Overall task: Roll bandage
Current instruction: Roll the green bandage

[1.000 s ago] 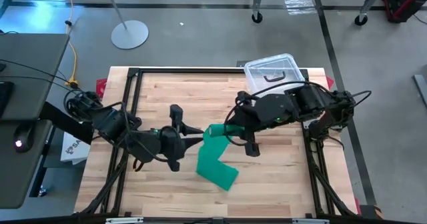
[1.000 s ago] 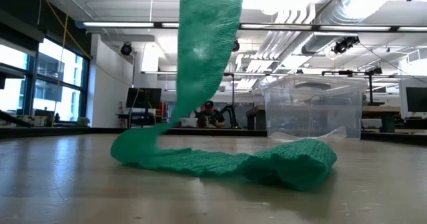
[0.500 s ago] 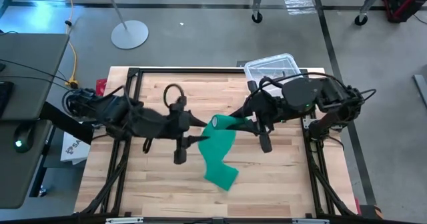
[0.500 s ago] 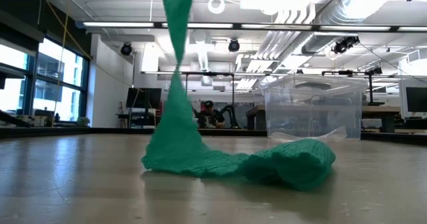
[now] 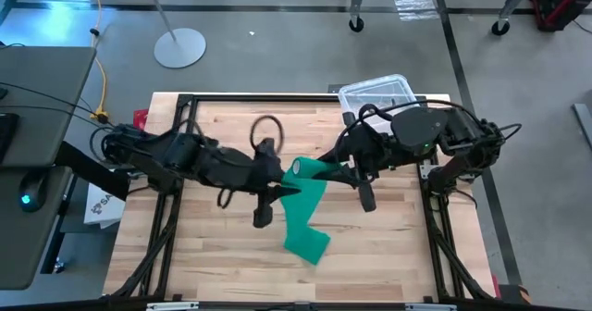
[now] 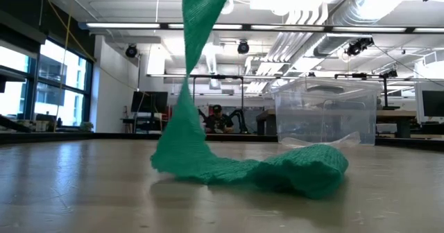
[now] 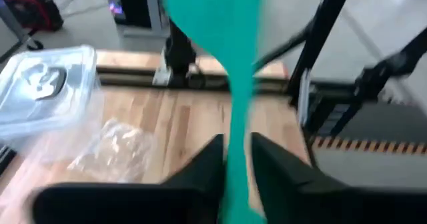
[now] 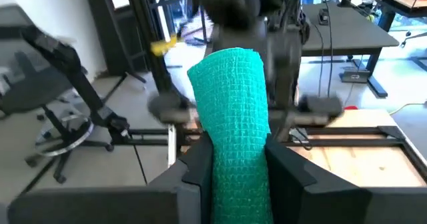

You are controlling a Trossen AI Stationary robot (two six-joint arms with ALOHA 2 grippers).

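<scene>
Two dark arms, matte black, built of chunky rounded joint housings. Black cable looped free above the left arm (image 5: 266,126), thinner cables arching over the right arm (image 5: 435,135). Small green light on the right arm's body. Flat, black, blunt-tipped fingers (image 7: 200,177) on the left gripper (image 7: 235,159); same dark fingers (image 8: 290,171) on the right gripper (image 8: 240,164).

Both arms reach toward each other over the table's middle. The left gripper (image 5: 280,187) is closing on the bandage (image 5: 305,209) — its two dark fingers (image 7: 200,174) flank the strip. The right gripper (image 5: 344,170) clamps the rolled end, one finger on each side.
</scene>
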